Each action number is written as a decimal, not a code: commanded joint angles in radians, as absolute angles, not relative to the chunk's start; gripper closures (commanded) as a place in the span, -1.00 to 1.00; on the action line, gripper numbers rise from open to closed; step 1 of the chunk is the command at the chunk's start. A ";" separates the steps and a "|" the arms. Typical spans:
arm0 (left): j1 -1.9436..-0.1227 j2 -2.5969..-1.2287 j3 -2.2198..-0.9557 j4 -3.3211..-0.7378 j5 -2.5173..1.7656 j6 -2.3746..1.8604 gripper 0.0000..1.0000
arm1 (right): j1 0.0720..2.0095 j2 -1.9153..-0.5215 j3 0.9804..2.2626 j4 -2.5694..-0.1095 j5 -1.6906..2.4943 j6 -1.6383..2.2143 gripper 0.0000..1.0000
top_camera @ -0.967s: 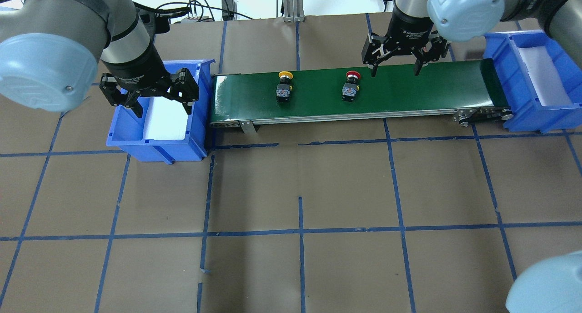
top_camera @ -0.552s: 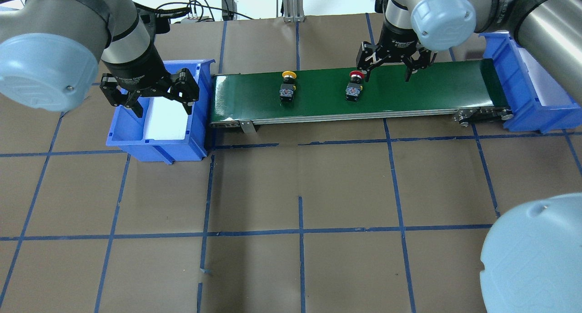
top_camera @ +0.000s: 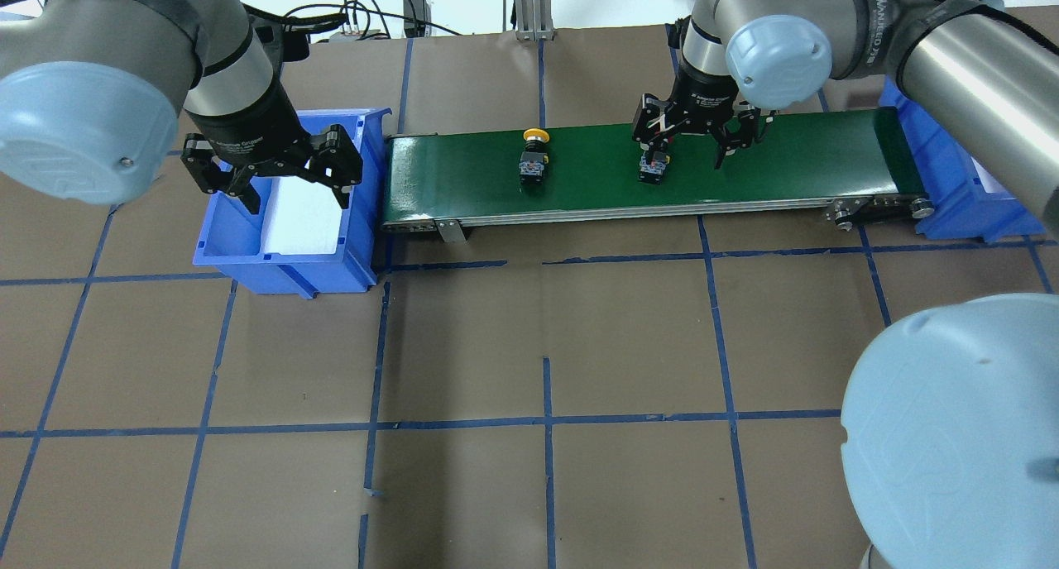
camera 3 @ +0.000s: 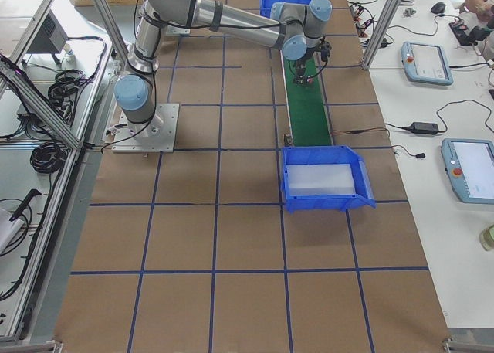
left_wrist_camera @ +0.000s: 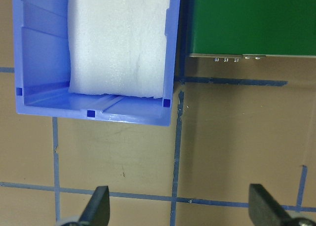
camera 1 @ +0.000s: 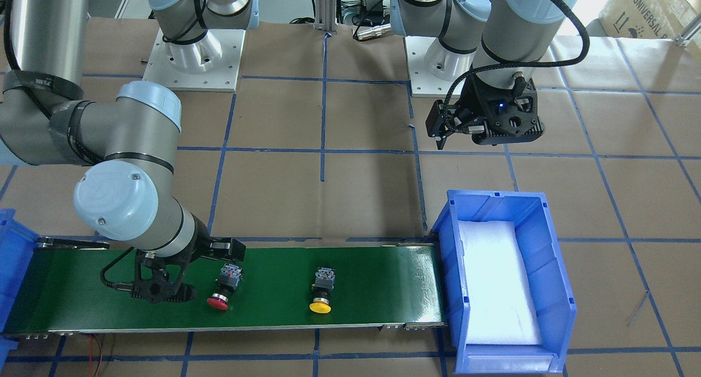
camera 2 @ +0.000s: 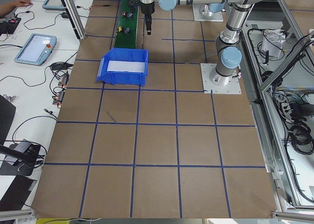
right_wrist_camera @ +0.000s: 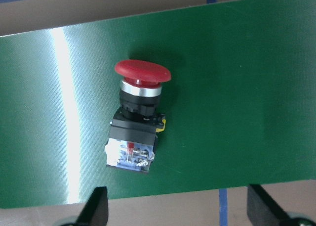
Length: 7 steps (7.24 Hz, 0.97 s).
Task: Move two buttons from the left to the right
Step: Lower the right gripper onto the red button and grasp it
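Most of the overhead view's lower half is being taken up by the tabletop point(top_camera: 629, 346), brown paper gridded with blue tape lines. Above that, a green belt point(top_camera: 794, 160) is running across the upper middle of the frame. It is meeting a blue bin point(top_camera: 277, 265) at its left end and a second blue bin point(top_camera: 951, 209) at its right end, the latter partly hidden behind an arm. The yellow button point(top_camera: 534, 157) is lying on its side left of the belt's centre, its cap pointing toward the top of the frame. The red button point(top_camera: 652, 170) is lying the same way further right along the belt, well apart from the yellow one. The right gripper point(top_camera: 683, 155) is hanging directly over the red button with its jaws standing wide apart. In its wrist view the button is lying between the two fingertips at the bottom corners, touching neither. At the upper left of the overhead frame, the left gripper point(top_camera: 294, 198) is hovering high beside the first bin, its jaws spread wide and holding nothing. Beyond the tabletop's far edge, black cables point(top_camera: 372, 11) are trailing along the top of the frame.
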State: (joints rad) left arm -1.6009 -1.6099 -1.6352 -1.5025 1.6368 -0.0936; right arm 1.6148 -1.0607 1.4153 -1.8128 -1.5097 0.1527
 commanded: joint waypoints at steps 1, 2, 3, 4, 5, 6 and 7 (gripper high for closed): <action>-1.600 -1.611 -1.635 -1.502 1.637 -0.094 -1.00 | 1.617 -1.043 1.410 -1.818 -1.505 0.175 -1.00; -1.600 -1.611 -1.635 -1.502 1.637 -0.094 -1.00 | 1.614 -1.036 1.410 -1.819 -1.505 0.178 -1.00; -1.601 -1.611 -1.635 -1.502 1.637 -0.094 -1.00 | 1.615 -1.038 1.410 -1.819 -1.505 0.249 -1.00; -1.603 -1.609 -1.635 -1.505 1.637 -0.094 -1.00 | 1.617 -1.035 1.411 -1.819 -1.503 0.283 -1.00; -1.603 -1.609 -1.637 -1.503 1.637 -0.094 -1.00 | 1.617 -1.026 1.410 -1.819 -1.505 0.287 -1.00; -1.603 -1.609 -1.637 -1.503 1.637 -0.094 -1.00 | 1.611 -1.008 1.410 -1.850 -1.505 0.288 -1.00; -1.603 -1.609 -1.637 -1.503 1.637 -0.094 -1.00 | 1.611 -1.002 1.413 -1.868 -1.505 0.288 -1.00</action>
State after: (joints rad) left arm -1.6029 -1.6093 -1.6365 -1.5034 1.6368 -0.0936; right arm 1.6126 -1.0137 1.4106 -1.8442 -1.5047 0.2851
